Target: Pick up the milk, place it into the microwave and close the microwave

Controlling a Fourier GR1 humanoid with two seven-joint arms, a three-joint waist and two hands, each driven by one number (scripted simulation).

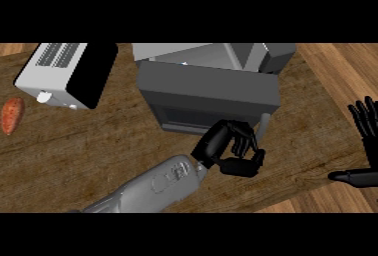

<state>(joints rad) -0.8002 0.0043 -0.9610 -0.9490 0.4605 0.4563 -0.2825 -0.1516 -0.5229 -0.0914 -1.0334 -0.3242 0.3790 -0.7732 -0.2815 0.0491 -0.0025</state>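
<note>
Wooden counter with microwave, left hand curled empty by it, right hand straight-fingered.

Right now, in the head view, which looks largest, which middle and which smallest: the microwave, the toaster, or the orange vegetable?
1. microwave, its door open: largest.
2. toaster, at the upper left: clearly smaller.
3. orange vegetable, at the left edge: smallest by far.
No two look alike in size.

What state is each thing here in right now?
Microwave door: looks slightly ajar.
Left hand: fingers curled, by the door's lower edge.
Right hand: open, resting at the right edge.
Toaster: nothing sticking out of its slots.
Sweet potato: whole, lying on the counter.
</note>
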